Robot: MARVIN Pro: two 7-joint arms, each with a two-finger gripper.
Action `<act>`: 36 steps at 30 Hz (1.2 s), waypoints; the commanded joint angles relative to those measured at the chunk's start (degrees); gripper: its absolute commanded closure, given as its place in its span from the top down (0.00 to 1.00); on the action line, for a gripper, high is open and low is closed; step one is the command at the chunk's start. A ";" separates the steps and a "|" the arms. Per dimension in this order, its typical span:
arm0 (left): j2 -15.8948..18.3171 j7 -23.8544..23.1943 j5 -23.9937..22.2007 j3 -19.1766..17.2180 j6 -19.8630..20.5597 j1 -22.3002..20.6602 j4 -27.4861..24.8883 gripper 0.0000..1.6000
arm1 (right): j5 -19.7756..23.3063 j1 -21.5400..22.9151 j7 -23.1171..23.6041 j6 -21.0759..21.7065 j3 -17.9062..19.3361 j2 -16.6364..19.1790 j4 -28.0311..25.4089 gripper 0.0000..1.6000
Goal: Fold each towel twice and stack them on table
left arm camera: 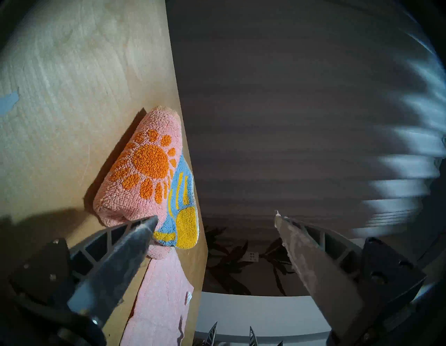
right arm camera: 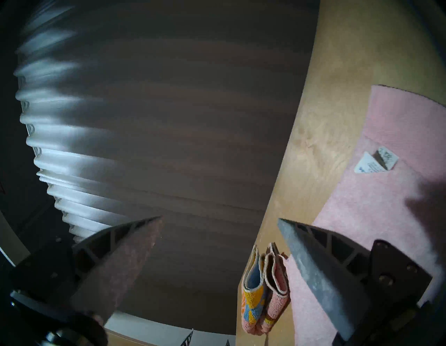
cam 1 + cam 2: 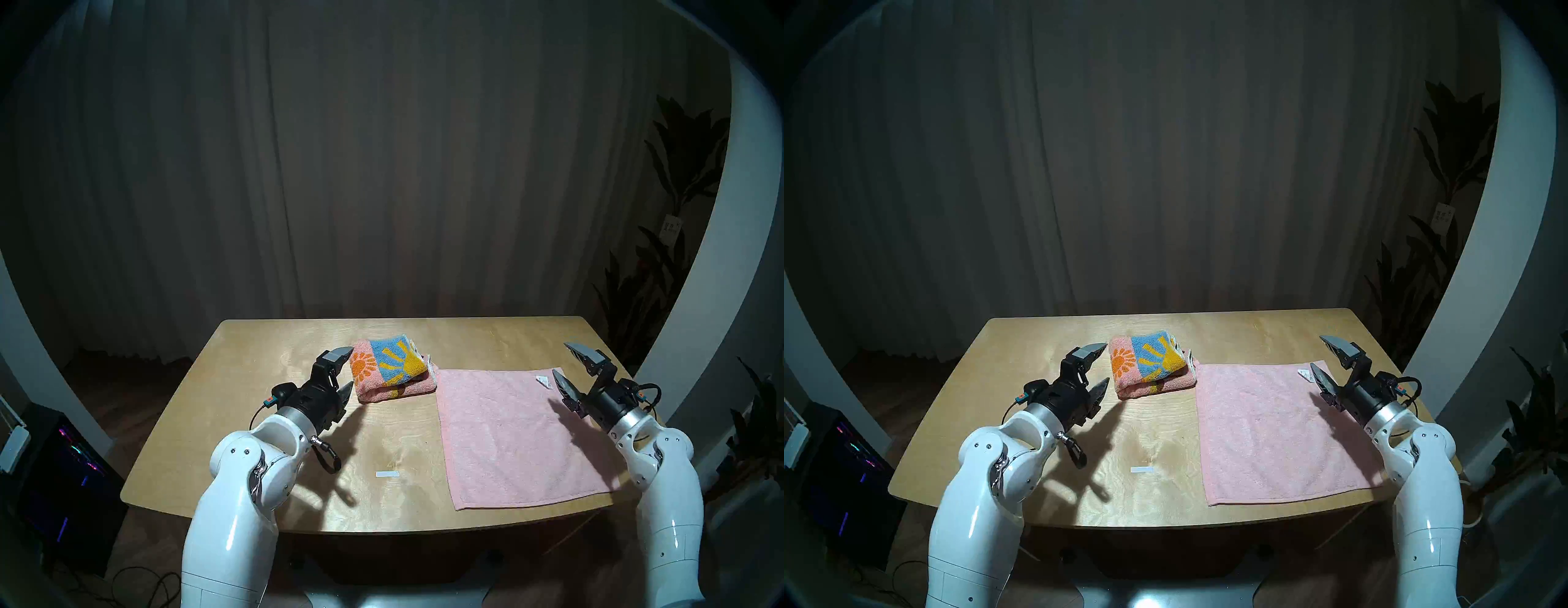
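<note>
The sunflower towel (image 3: 392,369) (image 3: 1151,365) (image 1: 154,178) (image 2: 261,304) lies folded into a thick bundle at the table's (image 3: 263,424) far middle. To its right the plain pink towel (image 3: 509,433) (image 3: 1272,429) (image 1: 161,302) (image 2: 386,193) lies spread flat, its white tag (image 3: 542,381) (image 2: 376,160) near the far right corner. My left gripper (image 3: 347,368) (image 3: 1104,365) (image 1: 214,217) hovers open just left of the folded bundle, holding nothing. At the flat towel's far right corner my right gripper (image 3: 562,361) (image 3: 1319,353) (image 2: 219,218) is raised above the cloth, open and empty.
A white tape mark (image 3: 387,474) sits near the table's front middle. Dark curtains hang behind the table, potted plants (image 3: 679,237) stand at the right, and a computer case (image 3: 63,475) with coloured lights stands on the floor at the left.
</note>
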 commanded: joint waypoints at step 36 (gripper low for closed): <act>4.06 2.49 -6.44 2.07 9.76 -0.59 -3.02 1.00 | 7.15 -19.22 -14.50 10.86 17.74 1.56 -12.20 1.00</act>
